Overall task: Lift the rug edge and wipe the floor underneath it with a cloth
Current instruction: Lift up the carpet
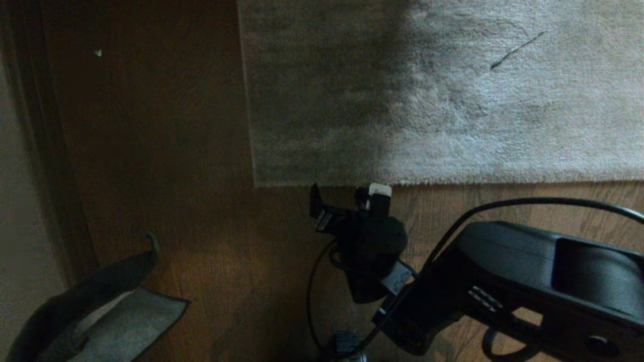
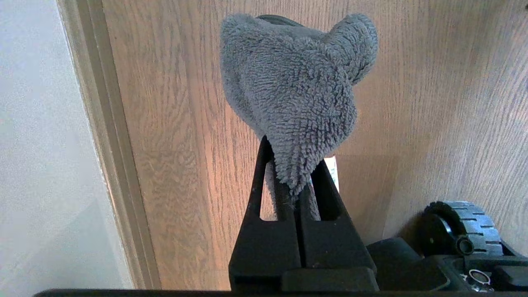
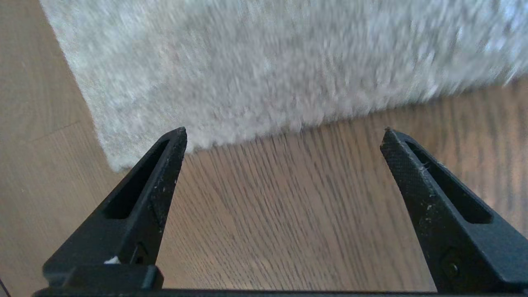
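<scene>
The light-grey rug (image 1: 443, 90) lies flat on the brown wood floor (image 1: 201, 241). Its near edge (image 1: 453, 182) runs across the head view and ends in a corner (image 1: 257, 184). My right gripper (image 1: 347, 192) hangs open just short of that edge, close to the corner. In the right wrist view the right gripper (image 3: 284, 133) has its fingertips spread wide over bare floor (image 3: 288, 214), level with the rug edge (image 3: 264, 134), holding nothing. My left gripper (image 2: 295, 181) is shut on the grey cloth (image 2: 293, 90), which hangs low at the left (image 1: 115, 317).
A wall with skirting (image 1: 35, 151) runs along the left side. A white speck (image 1: 98, 52) lies on the floor. A dark thread-like mark (image 1: 518, 49) crosses the rug. The robot's base wheel (image 2: 462, 235) sits near the left gripper. The right arm's cable (image 1: 503, 203) loops over the floor.
</scene>
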You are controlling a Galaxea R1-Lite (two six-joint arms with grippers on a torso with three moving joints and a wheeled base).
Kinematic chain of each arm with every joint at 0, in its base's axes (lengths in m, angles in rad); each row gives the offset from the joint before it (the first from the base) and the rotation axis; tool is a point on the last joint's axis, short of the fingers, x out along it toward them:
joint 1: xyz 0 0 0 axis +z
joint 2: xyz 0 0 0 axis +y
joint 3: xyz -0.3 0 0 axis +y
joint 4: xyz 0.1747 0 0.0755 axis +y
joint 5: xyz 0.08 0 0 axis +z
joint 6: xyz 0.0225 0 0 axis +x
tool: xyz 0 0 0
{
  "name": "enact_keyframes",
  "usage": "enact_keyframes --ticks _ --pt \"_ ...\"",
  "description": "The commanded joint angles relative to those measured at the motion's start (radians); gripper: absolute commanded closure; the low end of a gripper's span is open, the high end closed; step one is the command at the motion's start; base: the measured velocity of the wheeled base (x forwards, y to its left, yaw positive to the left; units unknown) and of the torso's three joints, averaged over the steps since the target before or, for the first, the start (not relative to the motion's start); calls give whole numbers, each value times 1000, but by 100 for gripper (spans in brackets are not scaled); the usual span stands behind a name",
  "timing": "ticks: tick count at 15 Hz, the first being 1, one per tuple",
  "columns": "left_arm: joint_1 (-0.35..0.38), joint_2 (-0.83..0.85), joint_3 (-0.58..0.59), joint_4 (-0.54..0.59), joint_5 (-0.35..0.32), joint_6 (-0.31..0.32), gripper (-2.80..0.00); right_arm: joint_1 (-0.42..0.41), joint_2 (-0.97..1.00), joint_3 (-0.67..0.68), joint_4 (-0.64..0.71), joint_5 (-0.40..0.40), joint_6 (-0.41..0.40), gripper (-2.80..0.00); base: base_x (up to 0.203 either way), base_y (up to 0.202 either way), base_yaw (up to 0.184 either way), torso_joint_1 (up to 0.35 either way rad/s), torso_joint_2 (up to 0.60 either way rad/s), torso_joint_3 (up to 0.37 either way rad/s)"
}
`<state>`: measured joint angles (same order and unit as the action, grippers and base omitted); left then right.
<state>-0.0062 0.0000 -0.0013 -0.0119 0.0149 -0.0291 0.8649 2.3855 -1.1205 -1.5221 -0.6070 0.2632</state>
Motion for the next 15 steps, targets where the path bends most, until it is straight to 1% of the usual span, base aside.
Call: enact_keyframes --ticks 1,5,10,15 --pt "0 0 0 0 0 -1 0 -1 38 -27 -48 -4 9 -280 0 0 0 0 0 0" --pt "0 0 0 0 0 -2 0 -1 63 -88 -48 -4 5 -280 0 0 0 0 0 0" --pt "0 0 0 0 0 0 0 -22 75 -91 -48 -4 4 -280 0 0 0 0 0 0" --pt "0 0 0 0 0 0 0 -24 89 -94 -48 -4 2 -280 0 0 0 0 0 0"
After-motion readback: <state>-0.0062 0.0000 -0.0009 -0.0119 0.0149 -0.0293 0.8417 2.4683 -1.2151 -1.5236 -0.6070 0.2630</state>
